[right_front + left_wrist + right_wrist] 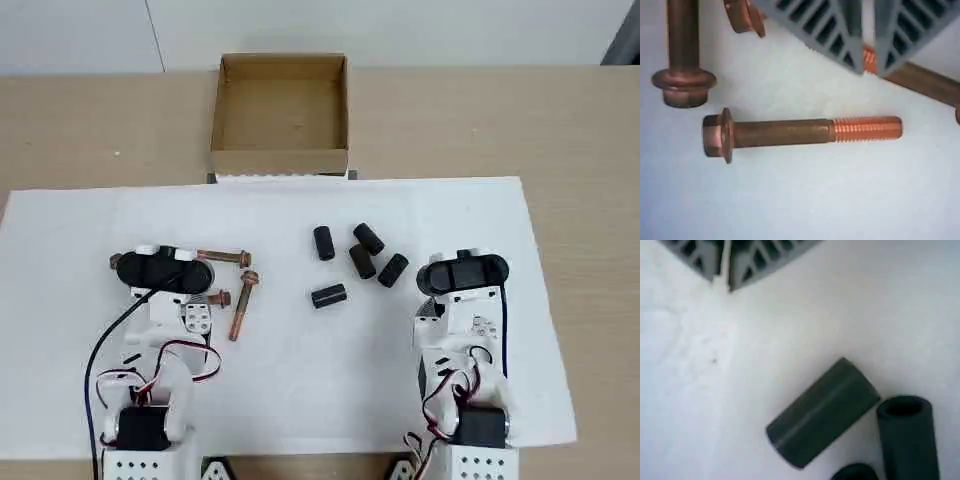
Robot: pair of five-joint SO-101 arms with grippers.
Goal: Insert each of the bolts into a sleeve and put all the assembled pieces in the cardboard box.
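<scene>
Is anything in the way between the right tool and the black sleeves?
Nothing visible does. The right tool hangs over bare white paper, and the nearest sleeve lies close by with only paper between them.

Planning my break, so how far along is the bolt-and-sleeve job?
Done: nothing, the cardboard box is empty. In hand: nothing, the left gripper and right gripper are shut and empty. Left: everything, the bolts lie loose on the paper, the sleeves lie bare, none joined.
</scene>
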